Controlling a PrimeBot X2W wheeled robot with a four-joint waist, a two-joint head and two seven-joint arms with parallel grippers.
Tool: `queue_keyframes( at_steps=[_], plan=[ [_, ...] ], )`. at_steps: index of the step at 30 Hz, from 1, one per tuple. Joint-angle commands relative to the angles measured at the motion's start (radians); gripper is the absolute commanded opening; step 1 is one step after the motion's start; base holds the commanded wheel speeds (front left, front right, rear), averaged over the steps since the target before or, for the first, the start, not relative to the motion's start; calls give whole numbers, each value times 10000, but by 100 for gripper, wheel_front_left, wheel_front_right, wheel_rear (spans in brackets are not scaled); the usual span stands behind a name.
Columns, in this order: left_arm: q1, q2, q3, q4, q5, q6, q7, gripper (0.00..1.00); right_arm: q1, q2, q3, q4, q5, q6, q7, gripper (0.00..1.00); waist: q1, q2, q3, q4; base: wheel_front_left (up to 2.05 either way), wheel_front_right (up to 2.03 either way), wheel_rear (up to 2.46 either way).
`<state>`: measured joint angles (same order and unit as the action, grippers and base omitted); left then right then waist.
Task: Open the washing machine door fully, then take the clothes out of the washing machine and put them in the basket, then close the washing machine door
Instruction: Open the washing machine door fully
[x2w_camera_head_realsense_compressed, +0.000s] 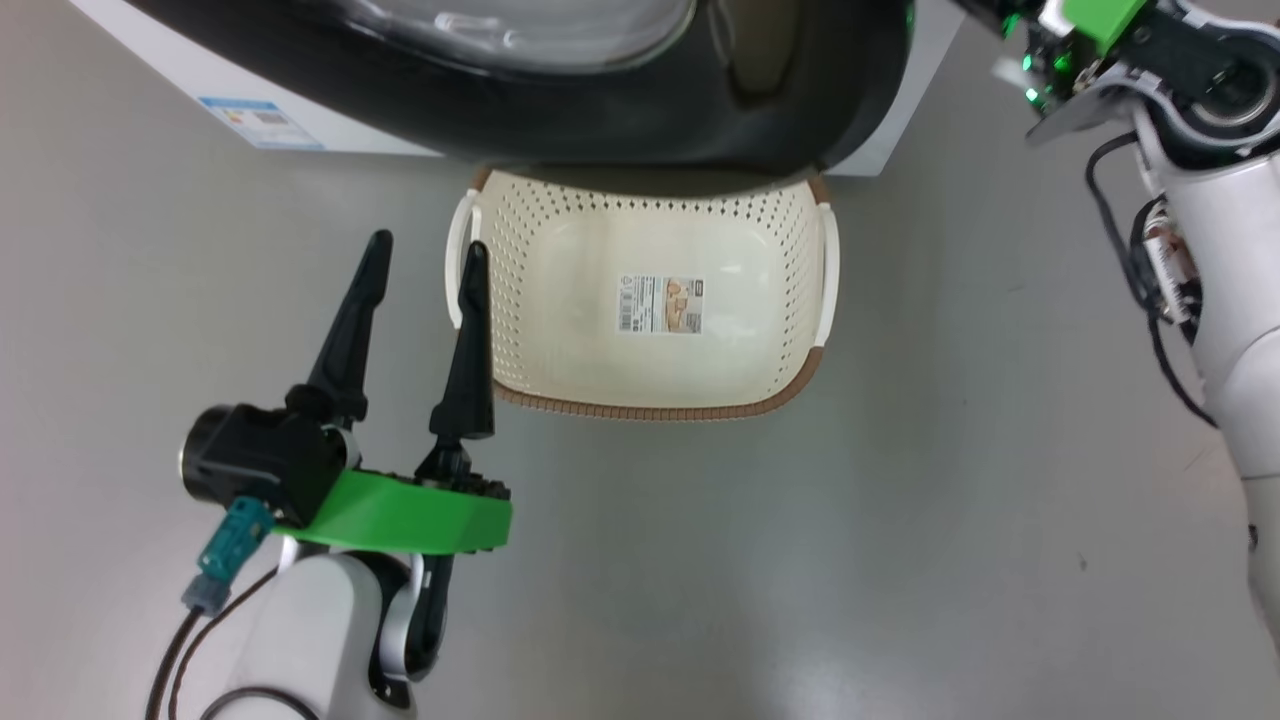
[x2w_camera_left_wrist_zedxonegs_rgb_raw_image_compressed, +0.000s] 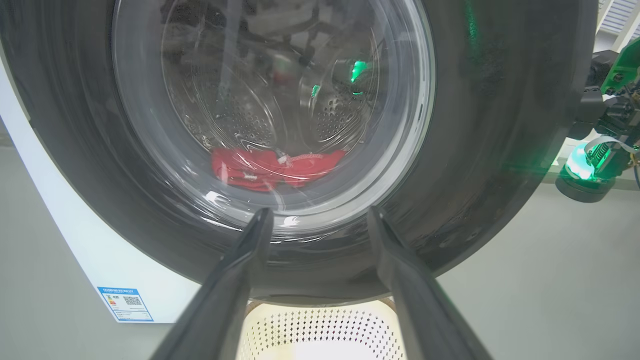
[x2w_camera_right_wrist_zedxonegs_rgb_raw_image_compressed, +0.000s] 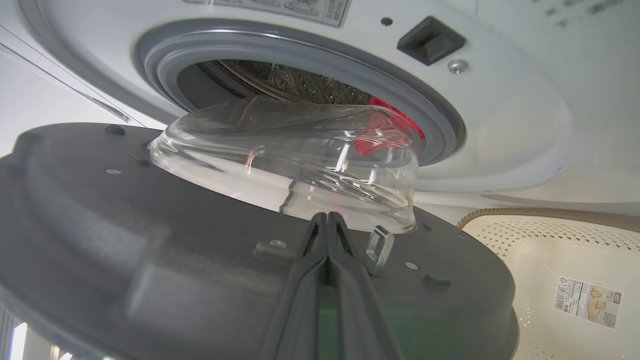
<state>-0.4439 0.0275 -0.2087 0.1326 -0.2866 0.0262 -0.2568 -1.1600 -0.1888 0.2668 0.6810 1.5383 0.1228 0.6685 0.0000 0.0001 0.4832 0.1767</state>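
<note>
Hanging ajar over the basket (x2w_camera_head_realsense_compressed: 650, 410), the washing machine door (x2w_camera_head_realsense_compressed: 560, 120) has the right gripper (x2w_camera_right_wrist_zedxonegs_rgb_raw_image_compressed: 327, 217), clenched empty, at its inner face; the left gripper (x2w_camera_head_realsense_compressed: 427, 246) hovers spread, left of the basket. Red clothes (x2w_camera_left_wrist_zedxonegs_rgb_raw_image_compressed: 260, 167) lie inside the washing machine (x2w_camera_right_wrist_zedxonegs_rgb_raw_image_compressed: 500, 125).

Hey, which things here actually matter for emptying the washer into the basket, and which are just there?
For the job: washing machine, door, red clothes in the drum, basket.

Just there: blue sticker on the machine, paper label in the basket, grey floor.
</note>
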Motion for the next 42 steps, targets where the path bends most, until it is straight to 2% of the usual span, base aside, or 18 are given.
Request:
queue_keyframes(
  at_steps=[1,15,20,21,23,24,25,35,42],
  plan=[
    [279,227,303,-189,-96,49,-49,100,175,363,95,-335,5,79,93,0,0,-1,-156,-57,0,0,0],
    [663,227,510,-29,56,-43,-49,100,910,628,244,-489,57,79,158,0,0,-1,-822,-261,0,0,0],
    [730,227,559,-54,43,-73,-49,100,1084,648,173,-397,-78,79,-236,0,0,-1,-848,-363,0,0,0],
    [733,227,576,-50,46,-78,-49,100,1099,659,141,-330,-151,79,-429,4,0,-1,-842,-396,0,0,0],
    [728,227,602,-56,67,-94,-49,100,1131,683,163,-245,-331,79,-727,58,0,-1,-821,-474,0,0,0],
    [727,227,614,-61,74,-98,-49,100,1162,704,148,-224,-391,79,-896,73,0,-1,-818,-513,0,0,0],
    [725,227,634,-73,86,-99,-49,100,1192,734,139,-227,-437,79,-1043,100,0,-1,-805,-563,0,0,0],
    [619,227,789,-143,108,-142,-49,100,1598,536,37,-634,-1307,79,-2975,100,0,-1,-714,-864,0,0,0],
    [536,227,968,-142,106,-217,-49,100,2226,-216,954,-1612,-3183,79,-5023,100,0,-1,-656,-1071,0,0,0]
  ],
)
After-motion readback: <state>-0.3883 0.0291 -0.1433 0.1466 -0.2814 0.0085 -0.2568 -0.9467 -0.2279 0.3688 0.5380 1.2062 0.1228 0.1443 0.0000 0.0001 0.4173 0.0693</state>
